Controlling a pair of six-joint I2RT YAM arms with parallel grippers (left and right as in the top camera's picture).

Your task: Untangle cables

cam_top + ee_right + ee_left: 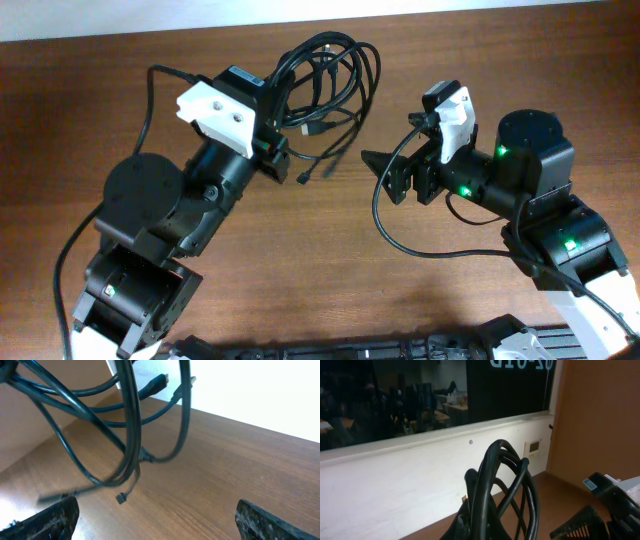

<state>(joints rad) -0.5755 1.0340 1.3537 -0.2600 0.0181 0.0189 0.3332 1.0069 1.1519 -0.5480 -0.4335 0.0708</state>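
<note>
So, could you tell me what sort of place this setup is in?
Probably an office or lab room: a wooden table, a white wall beneath a large dark window, and desks visible in the glass.

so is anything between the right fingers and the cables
Nothing visible does. The right gripper, fingers open, faces the thin black cables, only bare brown wooden table under the gap; the shut left gripper holds them up.

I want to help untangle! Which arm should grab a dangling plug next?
Probably the right: the right gripper is open, empty, facing the cables; the left gripper is shut on them, holding them up.
</note>
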